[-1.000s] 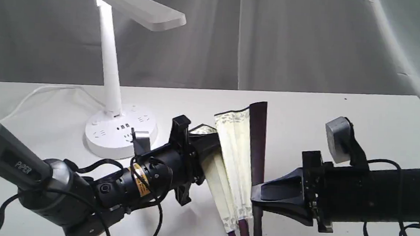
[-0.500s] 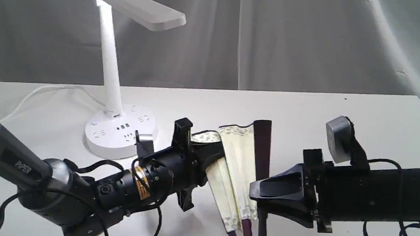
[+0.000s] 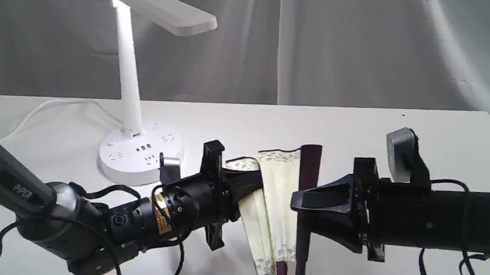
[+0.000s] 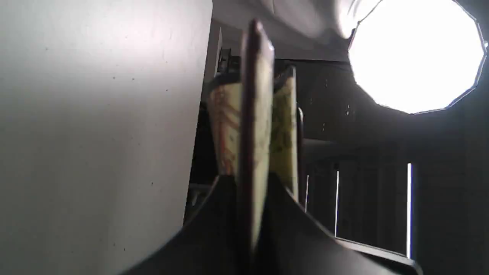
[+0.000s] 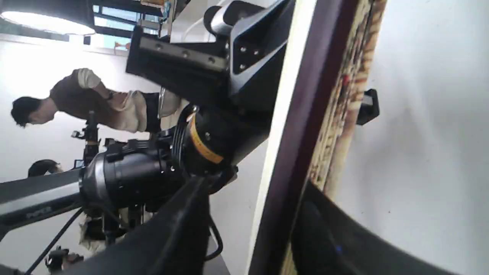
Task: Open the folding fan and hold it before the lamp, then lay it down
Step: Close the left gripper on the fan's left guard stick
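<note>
The folding fan (image 3: 278,190) is only slightly spread and is held nearly level just above the table, right of the lamp (image 3: 129,83). My left gripper (image 3: 248,186) is shut on the fan's left guard and pleats; the left wrist view shows that edge of the fan (image 4: 259,114) pinched between the left gripper's (image 4: 252,214) jaws. My right gripper (image 3: 302,213) is open around the dark right guard. In the right wrist view the fan's guard (image 5: 305,133) lies against one finger (image 5: 324,236) of the right gripper (image 5: 258,183), with a gap to the other finger.
The lamp's round base (image 3: 142,152) and white cord (image 3: 38,112) lie at the back left of the white table (image 3: 399,121). A grey curtain (image 3: 318,44) hangs behind. A bright studio light (image 4: 416,53) and a person (image 5: 76,99) show in the wrist views.
The fan has shifted a little with the left gripper. The right gripper has risen a little and its jaws have spread, so the dark guard sits lower in them.
</note>
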Robot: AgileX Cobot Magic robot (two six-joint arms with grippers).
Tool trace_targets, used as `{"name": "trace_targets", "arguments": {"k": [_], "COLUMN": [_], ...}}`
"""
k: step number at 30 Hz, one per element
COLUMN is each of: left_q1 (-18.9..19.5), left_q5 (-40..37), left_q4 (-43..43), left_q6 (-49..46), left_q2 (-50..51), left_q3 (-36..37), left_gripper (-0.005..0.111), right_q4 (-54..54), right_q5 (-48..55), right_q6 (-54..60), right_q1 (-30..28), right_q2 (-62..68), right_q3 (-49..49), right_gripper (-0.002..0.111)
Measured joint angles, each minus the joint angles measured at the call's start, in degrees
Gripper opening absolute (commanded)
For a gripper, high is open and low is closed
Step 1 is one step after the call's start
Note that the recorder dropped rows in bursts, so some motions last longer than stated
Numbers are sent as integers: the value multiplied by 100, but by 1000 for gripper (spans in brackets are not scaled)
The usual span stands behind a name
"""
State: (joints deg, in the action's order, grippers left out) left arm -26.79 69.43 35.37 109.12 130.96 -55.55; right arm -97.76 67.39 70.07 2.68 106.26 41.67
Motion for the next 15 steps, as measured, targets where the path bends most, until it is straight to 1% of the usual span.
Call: {"name": "trace_targets", "arguments": {"k": [2,8,12,15], "left_q1": [0,0,0,0], "left_q5": [0,-11,-36,-36], "left_q4": [85,249,263,272], "left_q6": [56,103,121,121], "left_q2": [0,0,-22,-131], "left_q3": [0,0,0,0], "left_gripper": [0,0,0,0], "right_q4": [-59,-131,-140,-153], "right_q5": [-190,-632,-728,-747], "right_q6": [-23,-72,-122,-196], "right_q1": [0,0,0,0], "right_q2": [0,0,0,0], "right_q3": [0,23,129,207], "right_gripper": [43,43,43,40]}}
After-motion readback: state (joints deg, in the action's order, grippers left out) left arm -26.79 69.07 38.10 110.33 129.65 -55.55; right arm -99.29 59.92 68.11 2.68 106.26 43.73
